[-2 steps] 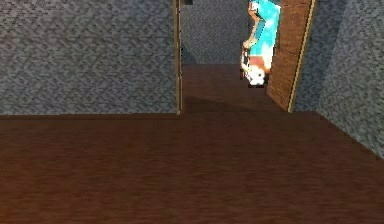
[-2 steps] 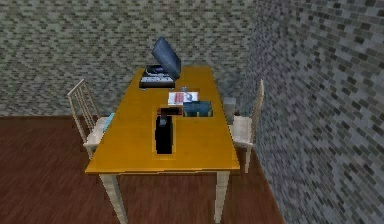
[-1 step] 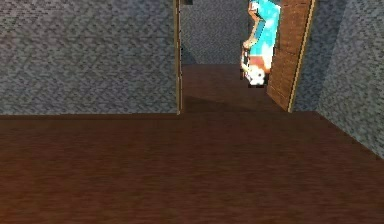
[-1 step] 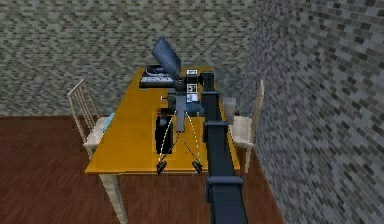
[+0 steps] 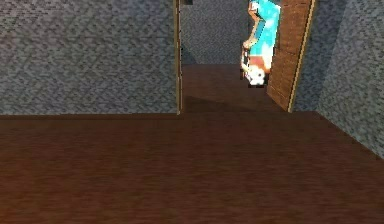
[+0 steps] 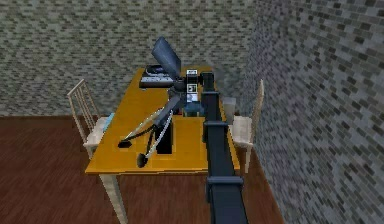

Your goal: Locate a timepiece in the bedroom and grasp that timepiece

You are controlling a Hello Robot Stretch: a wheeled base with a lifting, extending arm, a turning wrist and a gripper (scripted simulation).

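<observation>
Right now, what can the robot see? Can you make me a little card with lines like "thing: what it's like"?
floor: dark wood floor
doorway: straight ahead, between grey walls
door: brown, standing open at the doorway's right
on the door: blue and white thing
table: orange wood, seen in the arm side view
chairs: pale chair at one side, second chair at the other
on the table: dark laptop-like thing, long thin thing
arm: dark bar over the table
gripper: among the table's things; cannot tell whether it holds anything
</observation>
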